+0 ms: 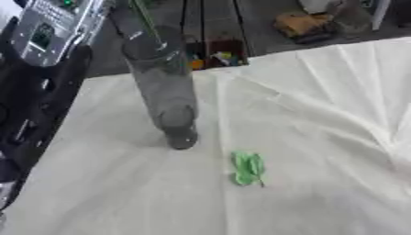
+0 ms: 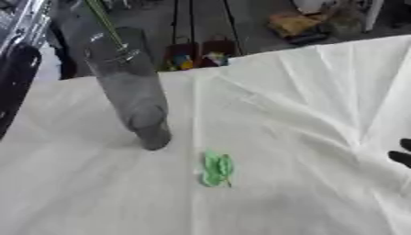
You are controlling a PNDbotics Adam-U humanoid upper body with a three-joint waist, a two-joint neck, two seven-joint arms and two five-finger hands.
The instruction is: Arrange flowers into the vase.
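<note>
My left arm (image 1: 36,92) comes in along the left edge as a long black limb with a silver housing near the top; it slants down toward the lower left corner. I cannot see the left hand itself in either view. Of my right hand (image 2: 400,155) only a few black fingertips show at the right edge of the right eye view, lying just above the cloth; I cannot tell how far they are open, and nothing shows between them.

I count one vase: a tall clear glass vase (image 1: 164,82) standing on the white creased tablecloth (image 1: 321,114), toward the far left part of the table. It looks tilted because I am looking down on it, its base nearest me. Two thin green stems stick up out of its mouth, and their tops run past the frame's upper edge.

I count one loose piece on the cloth: a small light-green leaf sprig (image 1: 248,168), lying flat, near the vase's base but apart from it, toward me and to the right. It is well apart from both arms.
</note>
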